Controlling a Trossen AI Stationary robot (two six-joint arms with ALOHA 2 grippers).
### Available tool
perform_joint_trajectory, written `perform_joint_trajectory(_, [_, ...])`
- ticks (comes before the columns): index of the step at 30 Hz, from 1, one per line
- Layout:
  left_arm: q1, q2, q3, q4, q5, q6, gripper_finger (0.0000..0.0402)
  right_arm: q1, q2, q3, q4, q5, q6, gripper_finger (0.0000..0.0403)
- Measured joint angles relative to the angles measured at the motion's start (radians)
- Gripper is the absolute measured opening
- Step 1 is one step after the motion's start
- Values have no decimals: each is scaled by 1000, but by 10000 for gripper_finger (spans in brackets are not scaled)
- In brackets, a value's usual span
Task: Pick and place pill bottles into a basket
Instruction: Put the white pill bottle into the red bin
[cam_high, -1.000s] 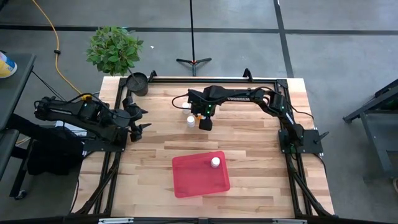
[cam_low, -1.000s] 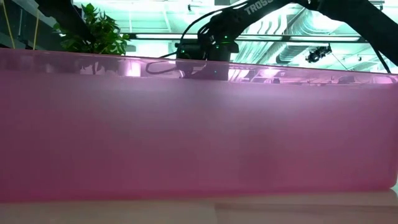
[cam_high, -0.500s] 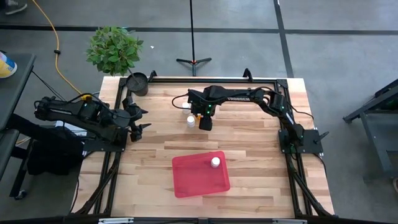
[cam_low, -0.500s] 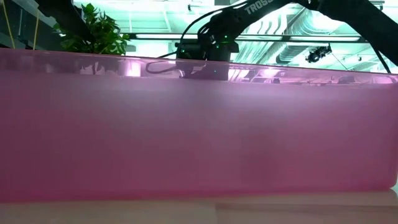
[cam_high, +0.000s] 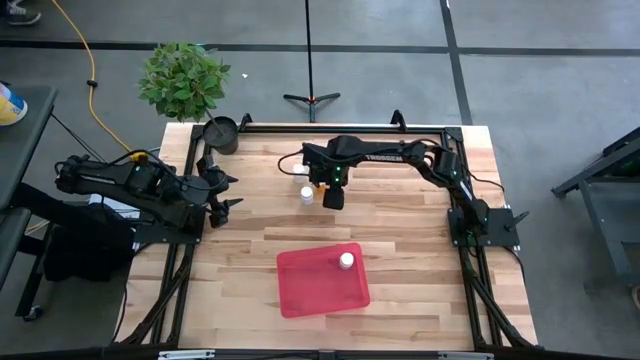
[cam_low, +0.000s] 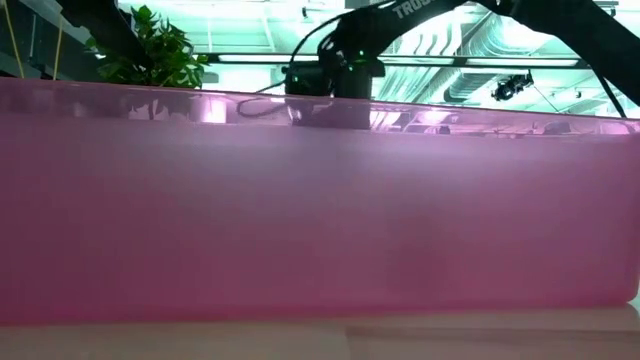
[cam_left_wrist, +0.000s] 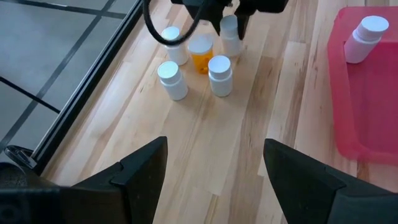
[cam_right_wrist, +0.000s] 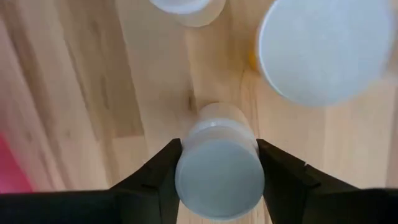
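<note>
Several white-capped pill bottles (cam_left_wrist: 221, 74) stand in a cluster on the wood at mid table, one of them amber (cam_left_wrist: 200, 55). My right gripper (cam_high: 334, 197) reaches down into the cluster and is shut on a pale bottle (cam_right_wrist: 219, 168). The red basket (cam_high: 310, 290) lies nearer the front edge, with one bottle (cam_high: 346, 260) standing inside it. At the table's left edge my left gripper (cam_high: 222, 195) waits open, its fingers (cam_left_wrist: 143, 168) wide apart over bare wood. My right gripper pinches the pale bottle at its white cap (cam_right_wrist: 217, 180) between the two fingers (cam_right_wrist: 158, 177), one on each side. The fingers come from above, pointing down. The bottle is upright below them; I cannot tell whether its base is on the wood.
A small black pot (cam_high: 221, 131) and a leafy plant (cam_high: 183, 78) are at the far left corner. The basket's pink wall (cam_low: 320, 200) fills the low view. Two bottles (cam_right_wrist: 323, 50) stand close beside the held one. Bare wood lies between the cluster and the basket.
</note>
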Motion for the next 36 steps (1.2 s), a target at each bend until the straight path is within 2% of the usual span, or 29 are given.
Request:
perform_joint_trajectory(7, [0,0,0,0,0,-7,298,0,0,184,-123,-1,-4,165])
perform_joint_trajectory(15, [0,0,0,0,12,-14,298,10,0,492,-356,12,22,165])
perform_joint_trajectory(22, [0,1,0,-7,18,-33,298,49,-106,432,-374,2,77,165])
perform_joint_trajectory(36, [0,1,0,-8,18,-52,298,250,-113,434,-386,-36,145,165])
